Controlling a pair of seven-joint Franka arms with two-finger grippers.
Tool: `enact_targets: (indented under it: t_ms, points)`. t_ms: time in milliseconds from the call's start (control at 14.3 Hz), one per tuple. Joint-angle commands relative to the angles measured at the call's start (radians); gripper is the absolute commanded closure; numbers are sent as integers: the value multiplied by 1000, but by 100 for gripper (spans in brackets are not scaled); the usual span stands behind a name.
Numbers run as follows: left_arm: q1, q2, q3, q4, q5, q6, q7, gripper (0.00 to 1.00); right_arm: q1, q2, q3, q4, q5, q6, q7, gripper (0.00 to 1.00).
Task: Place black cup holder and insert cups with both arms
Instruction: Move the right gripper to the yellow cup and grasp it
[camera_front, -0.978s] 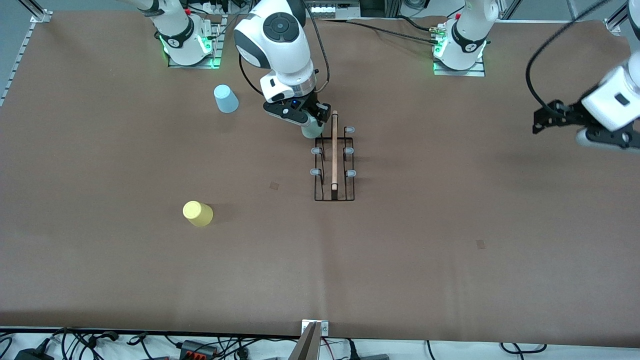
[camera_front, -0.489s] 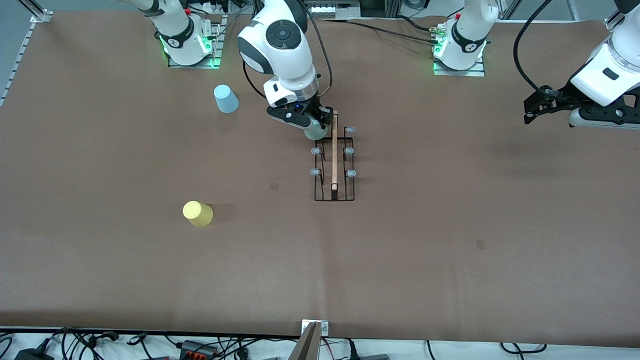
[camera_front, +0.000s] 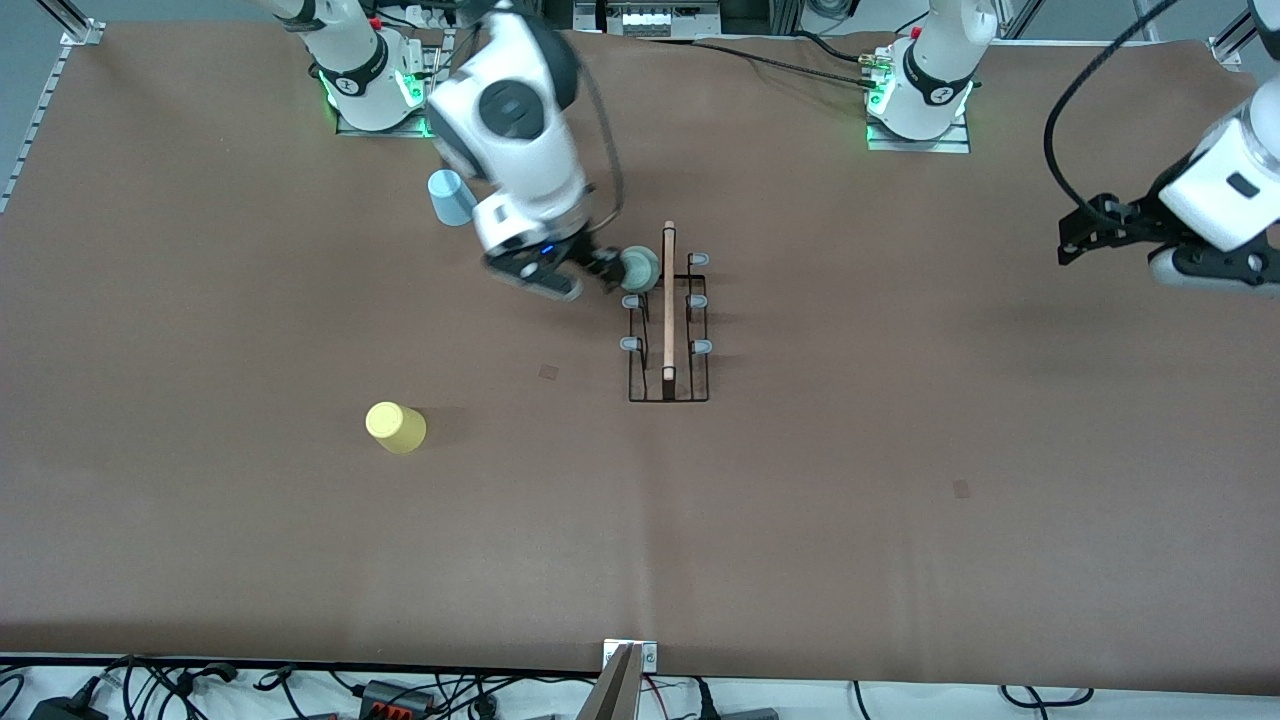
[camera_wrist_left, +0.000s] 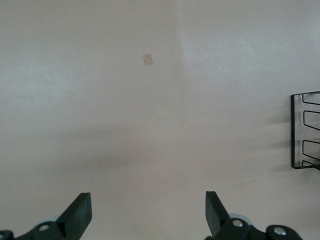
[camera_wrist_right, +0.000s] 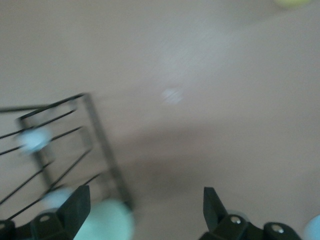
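The black cup holder (camera_front: 668, 320) stands on the brown table (camera_front: 900, 480) at the center of the front view, slightly above the middle, its light wooden rod (camera_front: 668, 300) running up and down the frame. The mint green cup (camera_front: 639, 268) sits on the uppermost prong on the side toward the right arm's end of the table, tipped so its base faces the camera. The other prongs, with their pale grey-blue tips (camera_front: 631, 344), carry nothing.

The yellow cup (camera_front: 396, 427) stands upside down on the table in the lower left of the front view, well apart from the holder. The light blue cup (camera_front: 451, 198) stands upside down in the upper left, partly covered by the right arm.

The right tool (camera_front: 590, 272) is just beside the mint green cup, over the table next to the holder's upper end. In the right wrist view its fingers (camera_wrist_right: 75, 205) are spread wide with bare table between them, holding nothing; the cup shows blurred at the lower edge by one finger, and whether they touch cannot be told.

The left tool (camera_front: 1085, 235) hangs over bare table at the right edge of the front view, waiting. Its fingers (camera_wrist_left: 80, 212) stand wide apart and empty.
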Motion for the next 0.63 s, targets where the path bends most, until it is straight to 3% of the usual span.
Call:
enact_targets:
  t_ms: [0, 140, 349, 559]
  points:
    - [-1, 18, -7, 48, -18, -36, 33, 0, -195, -39, 14, -21, -5, -73, -363, 0]
    - [-1, 13, -8, 48, -14, -38, 33, 0, -293, -18, 3, -42, -54, -25, -524, 0]
    - [5, -5, -10, 23, -18, -26, 36, 0, -366, 48, -1, -62, -130, 108, -605, 0]
    - [4, -118, -11, -136, -20, 42, 36, 0, -370, 85, -33, -62, -203, 186, -642, 0]
